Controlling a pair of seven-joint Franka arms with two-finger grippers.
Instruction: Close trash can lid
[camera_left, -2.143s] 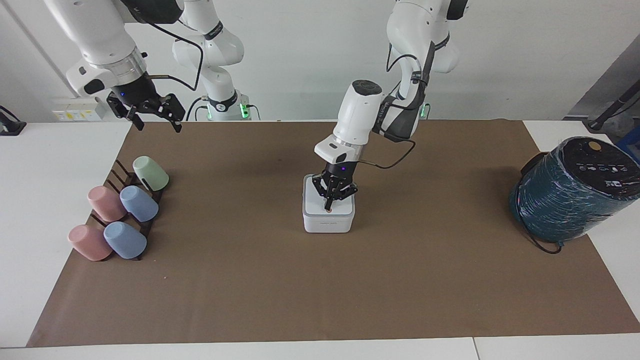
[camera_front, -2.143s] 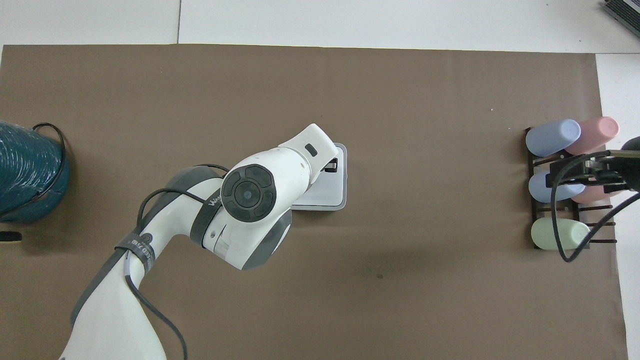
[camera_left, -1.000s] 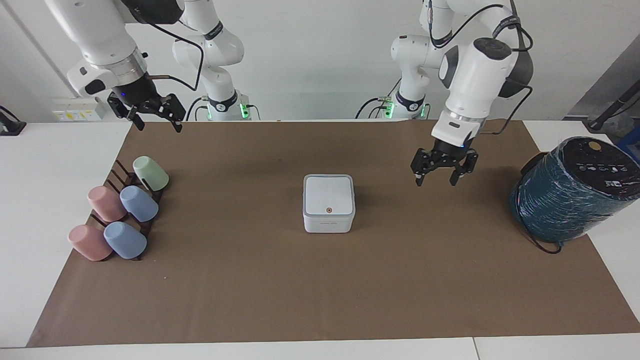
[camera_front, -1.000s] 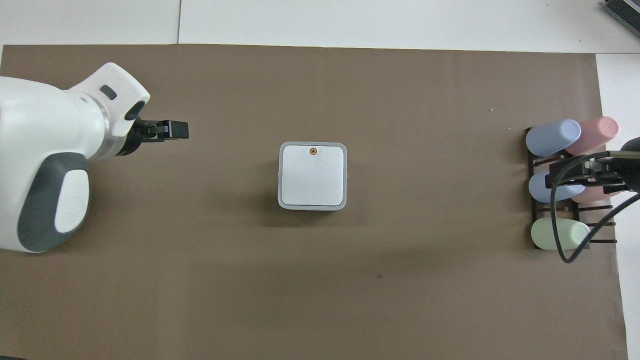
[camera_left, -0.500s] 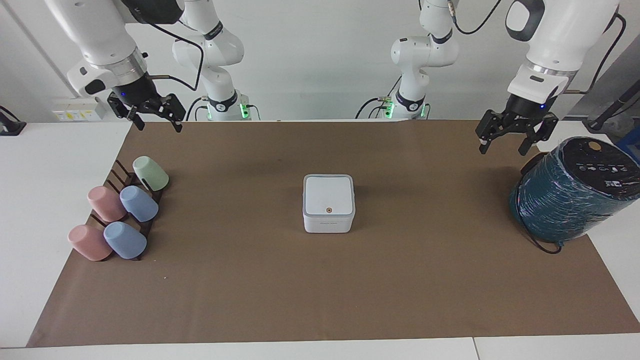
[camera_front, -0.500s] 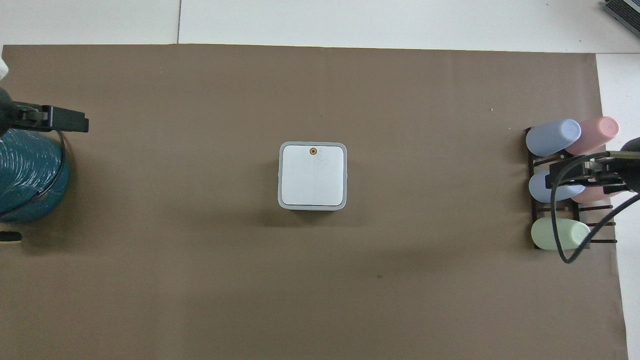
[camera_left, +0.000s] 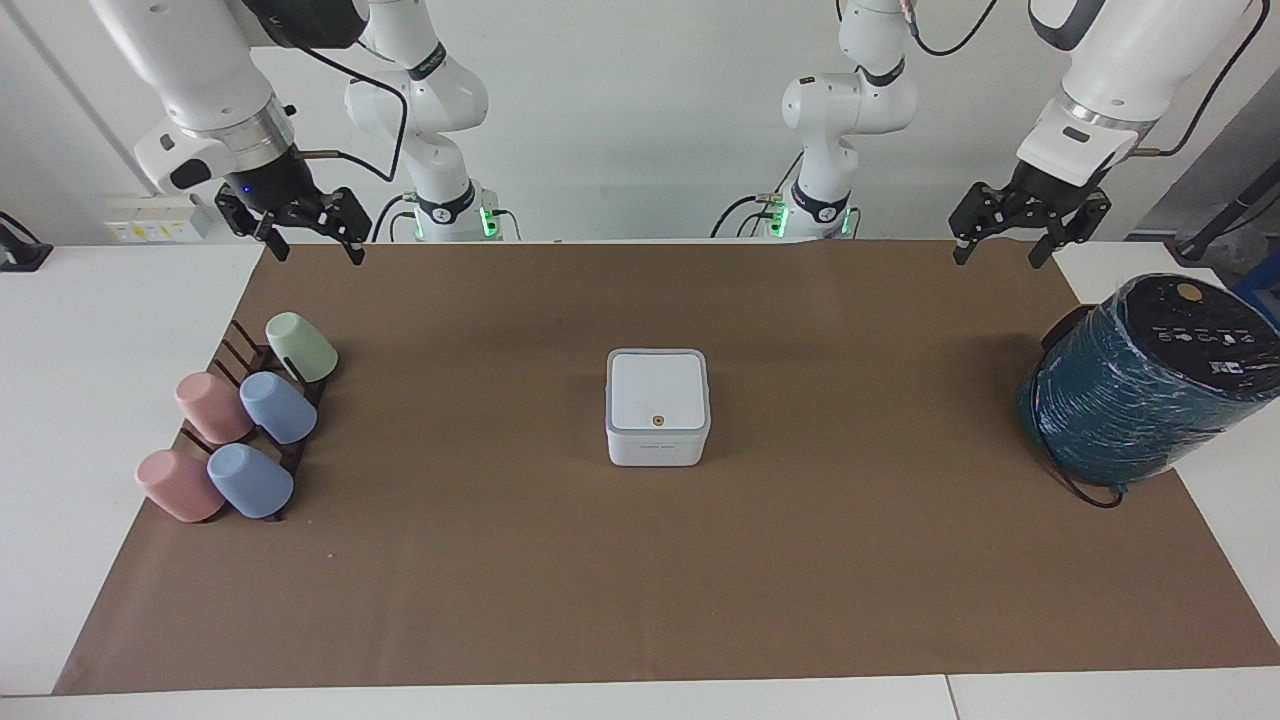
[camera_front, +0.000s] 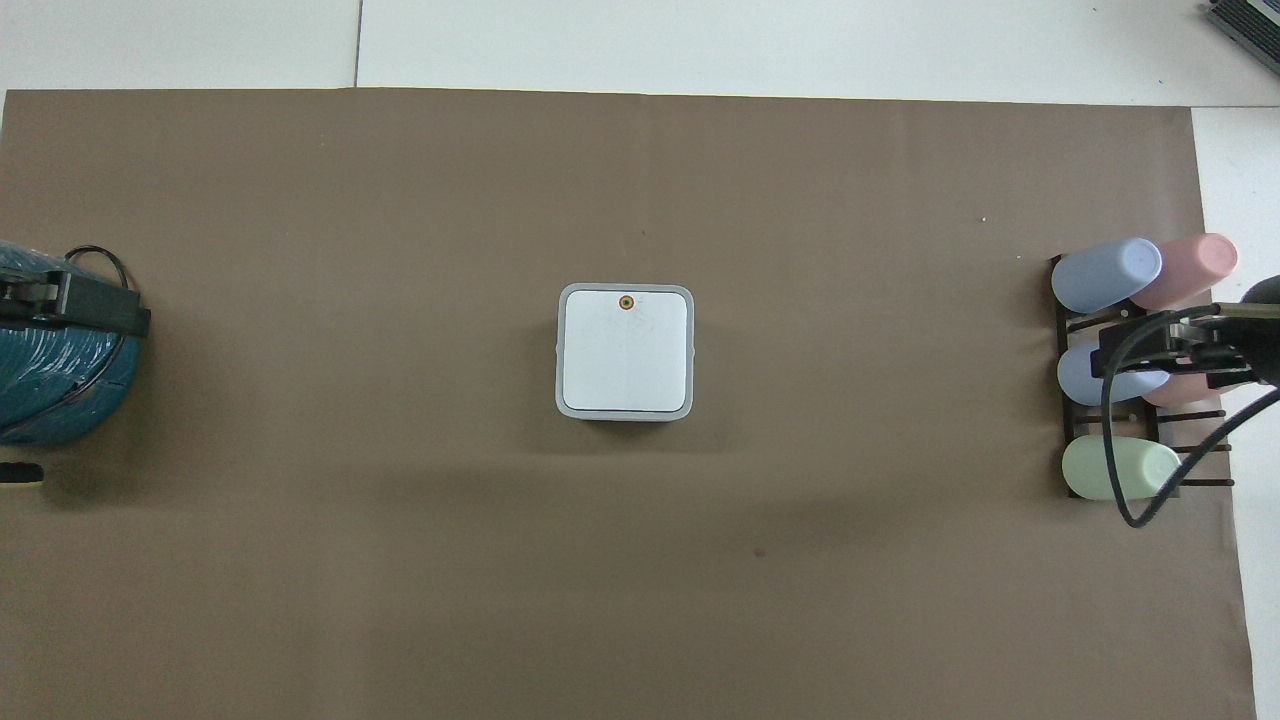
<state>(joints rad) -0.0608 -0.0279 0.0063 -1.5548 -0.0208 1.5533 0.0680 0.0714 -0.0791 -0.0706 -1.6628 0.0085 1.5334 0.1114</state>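
The small white trash can (camera_left: 657, 445) stands in the middle of the brown mat. Its lid (camera_left: 657, 390) lies flat and shut on it, orange dot on top; it also shows in the overhead view (camera_front: 625, 350). My left gripper (camera_left: 997, 258) is open and empty, raised over the mat's edge at the left arm's end, well away from the can. In the overhead view the left gripper (camera_front: 135, 312) shows over the teal cylinder. My right gripper (camera_left: 320, 256) is open and empty, waiting over the cup rack at the right arm's end; it also shows in the overhead view (camera_front: 1110, 360).
A large teal wrapped cylinder (camera_left: 1150, 385) with a black top stands at the left arm's end, also in the overhead view (camera_front: 50, 390). A dark rack with several pastel cups (camera_left: 240, 430) lies at the right arm's end, also in the overhead view (camera_front: 1105, 275).
My left gripper lifted off the lid's orange dot and swung up and away toward the left arm's end. The lid stayed shut. The right arm has not moved.
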